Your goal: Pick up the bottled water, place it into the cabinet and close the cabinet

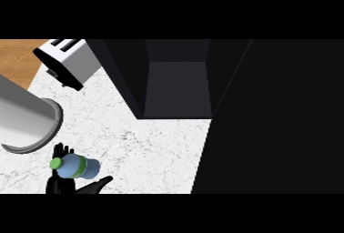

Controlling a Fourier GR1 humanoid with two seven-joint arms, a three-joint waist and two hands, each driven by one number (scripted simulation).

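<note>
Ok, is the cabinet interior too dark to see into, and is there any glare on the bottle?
Head view: the black open cabinet is dim inside, only a grey floor panel showing; its door merges into darkness at right. No glare on the blue green-capped water bottle at the left robot hand.

The left hand (62, 182) is cut off by the near edge, so its forearm does not show, and the bottle (75, 166) hides its palm. The bottle's lower part is in plain view. The pot (27, 119) and toaster (67, 61) run off the left and far edges. The cabinet's (176, 86) dark interior shows little.
</note>
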